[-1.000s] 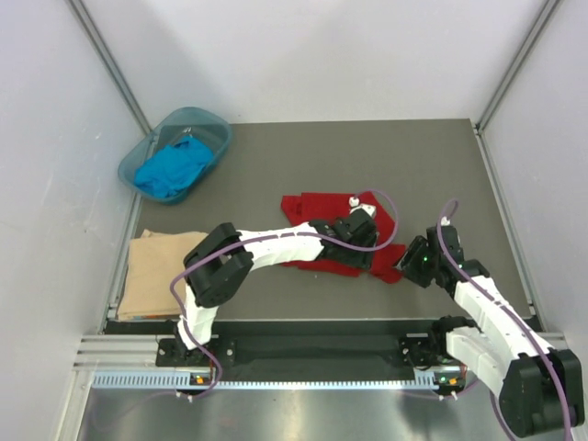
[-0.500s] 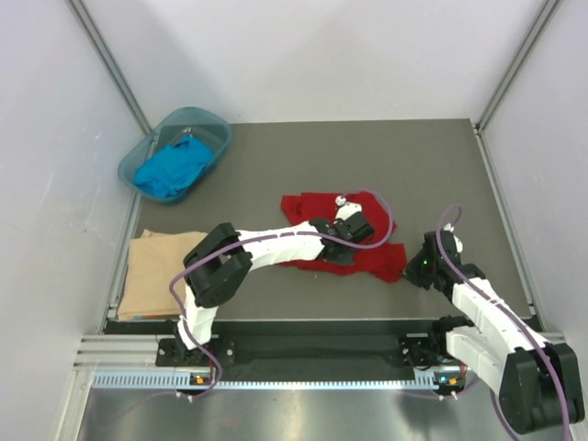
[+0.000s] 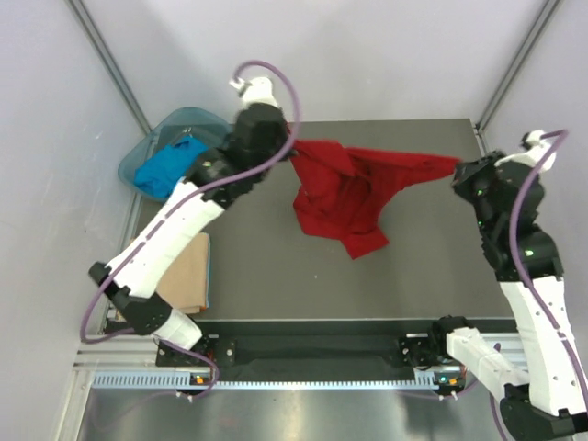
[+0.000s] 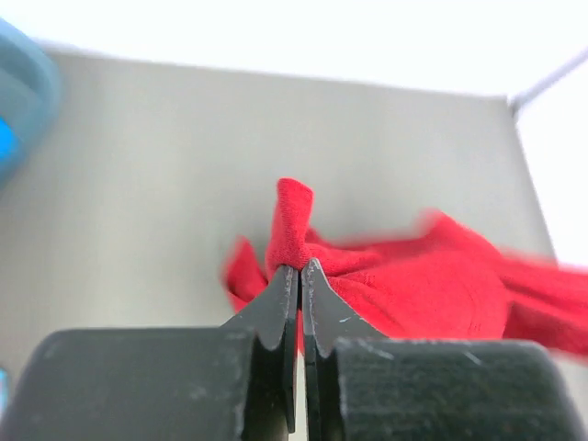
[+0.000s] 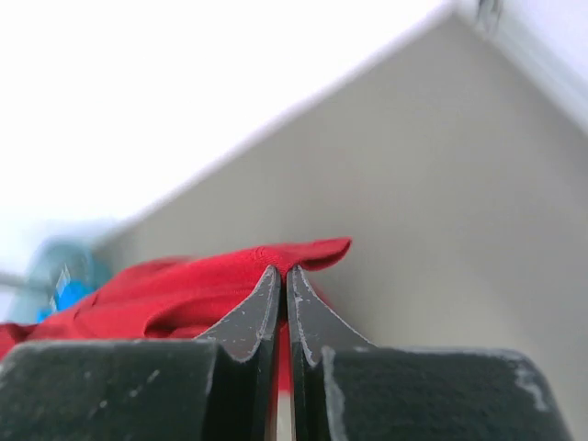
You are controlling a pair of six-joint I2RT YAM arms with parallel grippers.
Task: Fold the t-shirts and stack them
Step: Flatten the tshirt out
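We see the left gripper (image 4: 299, 268) and the right gripper (image 5: 283, 272) each pinching the red t-shirt (image 3: 342, 188), which hangs between them.

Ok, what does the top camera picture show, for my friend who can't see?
The left gripper and right gripper hold a red t-shirt stretched between them. A blue t-shirt sits in a teal basin; a tan t-shirt lies folded.

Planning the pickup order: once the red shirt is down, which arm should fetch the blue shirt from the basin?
Probably left. The left gripper, shut on the red t-shirt, is much nearer the teal basin holding the blue t-shirt; the right gripper pinches the shirt's other end across the table.
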